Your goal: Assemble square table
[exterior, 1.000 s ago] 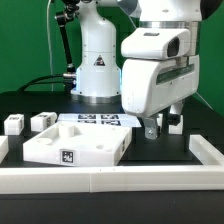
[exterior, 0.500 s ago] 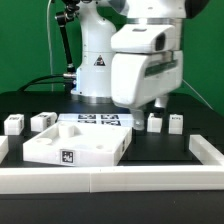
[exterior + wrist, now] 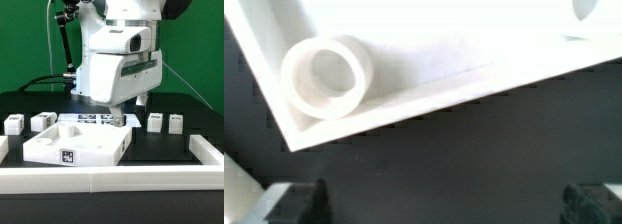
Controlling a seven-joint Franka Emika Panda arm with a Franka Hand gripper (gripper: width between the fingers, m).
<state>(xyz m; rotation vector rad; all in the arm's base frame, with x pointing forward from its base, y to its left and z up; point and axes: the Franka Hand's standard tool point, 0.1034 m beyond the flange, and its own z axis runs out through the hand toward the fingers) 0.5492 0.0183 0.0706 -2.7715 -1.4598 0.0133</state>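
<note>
The pincer (image 3: 130, 110) hangs wide open over the black table (image 3: 160, 140), its jaws spread most of the way, and it has hold of nothing. In the exterior view it sits low behind the rear edge of the square tabletop (image 3: 75, 145), near that slab's back corner on the exterior view's right. Whether a finger touches the rim there cannot be told.

The wrist view settles more. The two dark fingertips (image 3: 295, 205) stand well apart at the picture's edge, and only bare black table shows between them. The pincer (image 3: 441, 205) grips no part and touches none. Just ahead of the fingers lies a corner of the tabletop (image 3: 455, 70), its raised rim running slantwise, with a round socket (image 3: 326, 77) set inside that corner.

The tabletop lies flat toward the front of the table on the exterior view's left, a black-and-white tag (image 3: 68, 156) on its front face. The marker board (image 3: 95, 120) lies flat just behind it. Four legs stand loose, apart from the slab: the first leg (image 3: 13, 124) and second leg (image 3: 42, 121) on the exterior view's left, the third leg (image 3: 155, 122) and fourth leg (image 3: 175, 122) on its right. A long white border wall (image 3: 110, 178) runs along the front.
</note>
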